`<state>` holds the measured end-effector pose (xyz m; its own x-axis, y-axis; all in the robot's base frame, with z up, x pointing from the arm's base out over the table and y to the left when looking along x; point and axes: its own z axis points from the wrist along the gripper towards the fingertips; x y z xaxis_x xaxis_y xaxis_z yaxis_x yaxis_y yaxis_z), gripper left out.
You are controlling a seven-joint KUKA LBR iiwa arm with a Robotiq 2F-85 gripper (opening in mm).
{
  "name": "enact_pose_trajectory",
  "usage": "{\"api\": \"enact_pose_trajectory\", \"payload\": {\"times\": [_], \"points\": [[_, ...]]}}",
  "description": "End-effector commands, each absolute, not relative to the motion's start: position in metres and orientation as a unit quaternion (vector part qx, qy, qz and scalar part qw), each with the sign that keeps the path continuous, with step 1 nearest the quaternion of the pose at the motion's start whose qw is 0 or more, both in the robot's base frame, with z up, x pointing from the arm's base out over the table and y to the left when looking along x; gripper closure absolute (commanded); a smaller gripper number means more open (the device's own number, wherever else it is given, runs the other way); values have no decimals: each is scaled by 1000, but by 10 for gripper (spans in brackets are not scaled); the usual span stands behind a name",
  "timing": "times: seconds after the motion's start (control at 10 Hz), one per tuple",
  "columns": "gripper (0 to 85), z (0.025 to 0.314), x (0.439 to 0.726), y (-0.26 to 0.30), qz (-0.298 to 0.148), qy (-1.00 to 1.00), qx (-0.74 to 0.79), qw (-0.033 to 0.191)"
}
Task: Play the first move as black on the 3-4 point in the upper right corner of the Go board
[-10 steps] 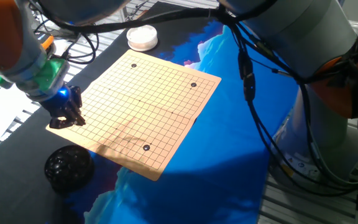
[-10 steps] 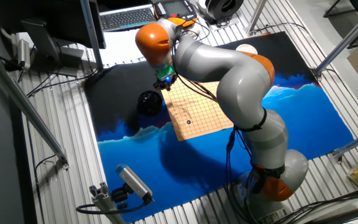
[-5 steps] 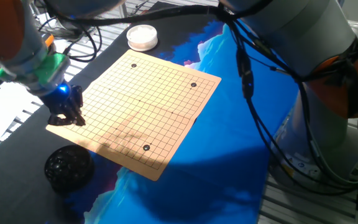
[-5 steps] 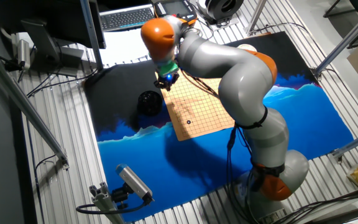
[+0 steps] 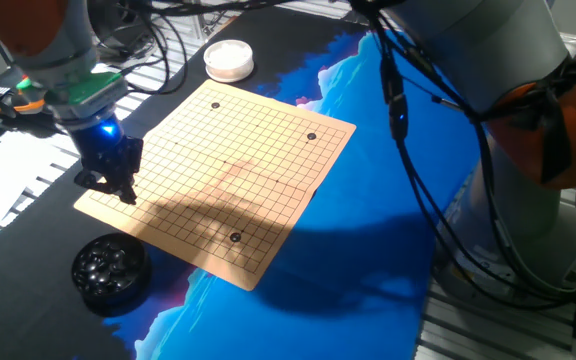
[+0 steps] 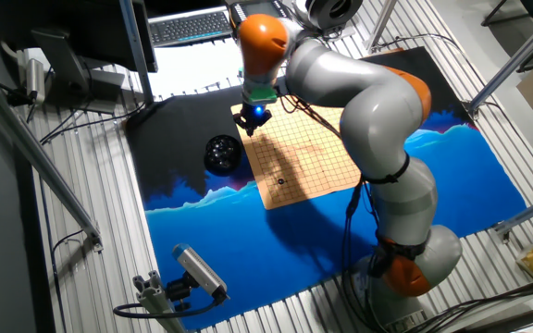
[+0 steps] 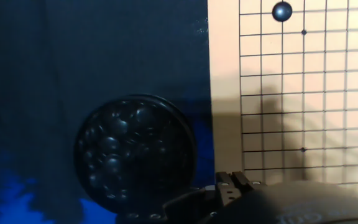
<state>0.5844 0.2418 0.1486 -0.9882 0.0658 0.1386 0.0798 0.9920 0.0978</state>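
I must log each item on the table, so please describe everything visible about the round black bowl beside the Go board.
The black bowl is round, dark and glossy, filled with shiny black Go stones. It sits upright on the dark mat just off the wooden Go board, apart from its edge. In the hand view the stones show as a rounded heap. Nothing touches it; the gripper hovers nearby.

The surface [image 5: 388, 200] is seen to be covered by a cloth printed black and bright blue, with slatted metal shown at its edges. A wooden Go board [image 5: 223, 170] is laid flat on it, straddling the black and blue areas. Three black stones are counted on the board, one near each of three corners. A round black bowl of dark stones [image 5: 111, 270] is set on the cloth just beside the board's near corner, apart from it. A white round bowl [image 5: 228, 60] is placed on the black area just beyond the far corner.
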Motion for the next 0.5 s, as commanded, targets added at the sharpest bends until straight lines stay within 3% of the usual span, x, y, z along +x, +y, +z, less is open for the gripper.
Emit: {"api": "enact_pose_trajectory", "payload": {"times": [0.0,0.4], "points": [[850,149,584,242,-52,-996,-35,67],[850,149,584,242,-52,-996,-34,64]]}}
